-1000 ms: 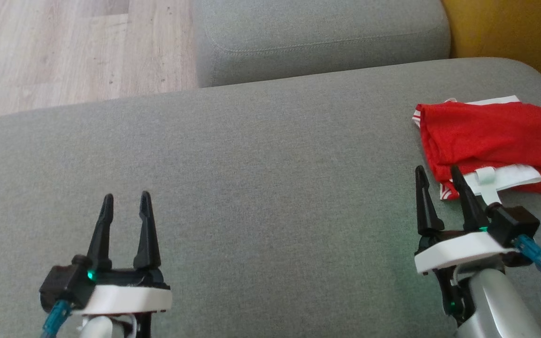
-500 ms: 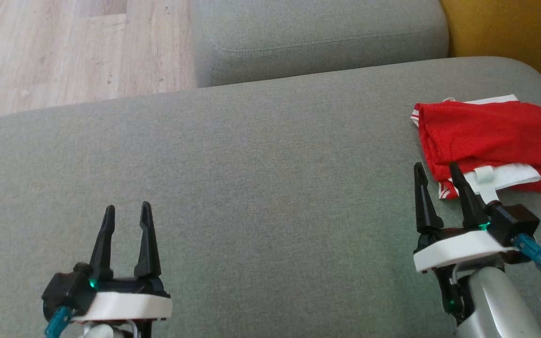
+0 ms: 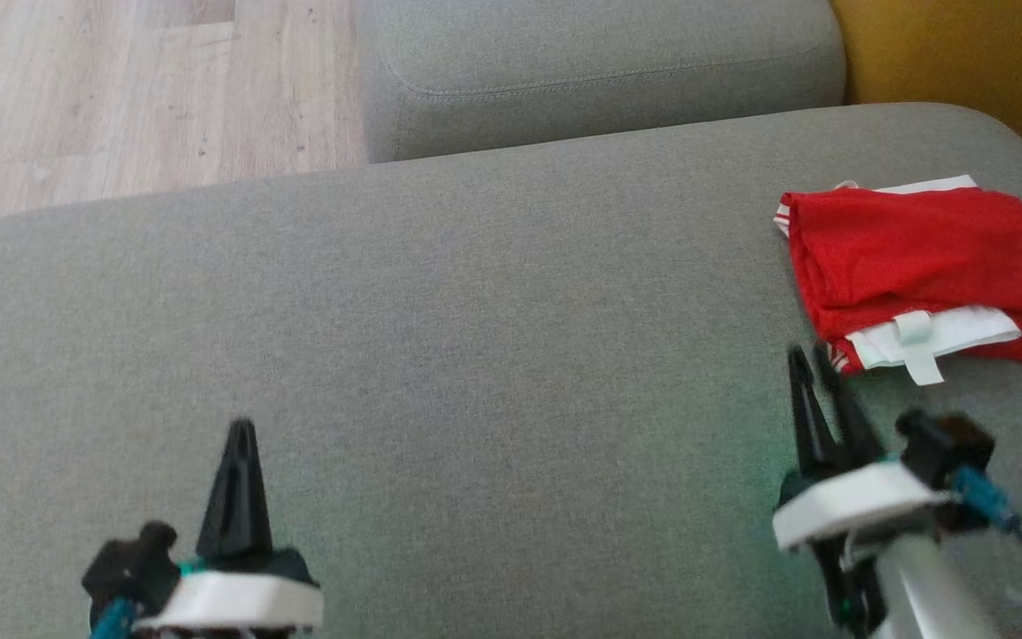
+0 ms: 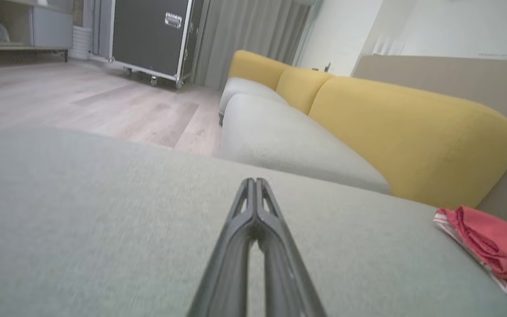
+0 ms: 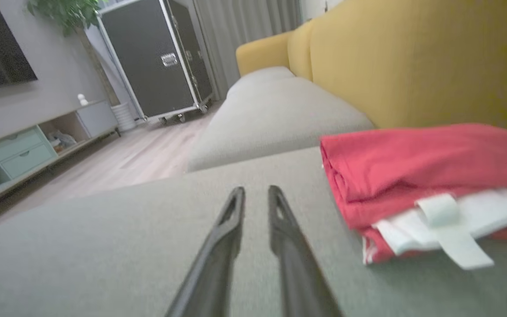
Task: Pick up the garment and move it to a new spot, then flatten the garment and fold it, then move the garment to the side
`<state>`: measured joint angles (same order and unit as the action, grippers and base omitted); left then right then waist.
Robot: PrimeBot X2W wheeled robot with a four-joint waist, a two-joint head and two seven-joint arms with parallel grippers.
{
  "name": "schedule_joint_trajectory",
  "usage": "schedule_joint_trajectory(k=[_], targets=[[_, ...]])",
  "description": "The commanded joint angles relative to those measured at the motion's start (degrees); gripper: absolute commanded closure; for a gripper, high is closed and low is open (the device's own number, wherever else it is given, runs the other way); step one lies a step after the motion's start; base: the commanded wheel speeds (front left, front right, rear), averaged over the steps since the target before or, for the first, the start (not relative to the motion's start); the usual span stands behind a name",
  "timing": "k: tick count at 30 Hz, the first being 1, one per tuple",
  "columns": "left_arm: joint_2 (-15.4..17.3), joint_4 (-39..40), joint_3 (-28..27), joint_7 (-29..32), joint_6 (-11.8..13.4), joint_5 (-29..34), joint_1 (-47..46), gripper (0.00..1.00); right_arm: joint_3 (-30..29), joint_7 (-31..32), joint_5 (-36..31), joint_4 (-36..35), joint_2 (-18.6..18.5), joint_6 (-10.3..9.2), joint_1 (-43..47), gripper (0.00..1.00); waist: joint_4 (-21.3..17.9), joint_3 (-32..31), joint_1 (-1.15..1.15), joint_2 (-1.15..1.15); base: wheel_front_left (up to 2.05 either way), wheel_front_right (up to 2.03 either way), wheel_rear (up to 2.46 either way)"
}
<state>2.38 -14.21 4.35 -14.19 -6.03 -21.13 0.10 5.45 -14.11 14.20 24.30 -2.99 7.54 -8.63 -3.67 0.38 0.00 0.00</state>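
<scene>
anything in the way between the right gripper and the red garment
Nothing visible. Between the right gripper and the folded red garment there is just bare grey sofa cushion. The garment lies slightly ahead and to the gripper's right, close to its jaws but not touching them.

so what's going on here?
Nothing is being held. The red garment lies folded at the right end of the grey cushion, with a white band showing at its near edge. The left tool is shut and empty over bare cushion. The right tool sits beside the garment's near corner, jaws a narrow gap apart, apparently not touching it.
</scene>
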Motion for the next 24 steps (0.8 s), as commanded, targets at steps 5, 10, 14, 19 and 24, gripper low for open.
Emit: schedule_joint_trajectory(k=[5, 10, 14, 19, 24], targets=[[0.02, -0.36, -0.39, 0.71, -0.05, -2.33, -0.12, 1.00, -0.36, 0.64, 2.58, -0.09, 0.00, 0.00, 0.29, 1.00, 0.12, -0.01, 0.00, 0.00, 0.00, 0.00, 0.00], [0.04, -0.33, -0.81, 1.54, -0.11, -5.18, -0.35, 1.00, -0.83, 1.46, 5.73, -0.52, -0.02, 0.00, 0.39, 1.00, 0.27, -0.02, 0.00, 0.00, 0.00, 0.00, 0.00], [0.05, -0.29, -1.15, 2.19, -0.15, -7.45, -0.54, 1.00, -1.20, 2.11, 8.23, -0.85, -0.03, -0.01, 0.46, 1.00, 0.39, -0.02, 0.00, 0.00, 0.00, 0.00, 0.00], [0.07, -0.26, -1.57, 3.01, -0.21, -10.30, -0.79, 1.00, -1.67, 2.93, 11.36, -1.28, -0.04, -0.01, 0.55, 1.00, 0.53, -0.03, 0.00, 0.00, 0.00, 0.00, 0.00], [0.09, -0.24, -1.92, 3.66, -0.26, -12.57, -0.99, 1.00, -2.04, 3.58, 13.86, -1.61, -0.04, -0.01, 0.62, 1.00, 0.65, -0.04, 0.00, 0.00, 0.00, 0.00, 0.00]])
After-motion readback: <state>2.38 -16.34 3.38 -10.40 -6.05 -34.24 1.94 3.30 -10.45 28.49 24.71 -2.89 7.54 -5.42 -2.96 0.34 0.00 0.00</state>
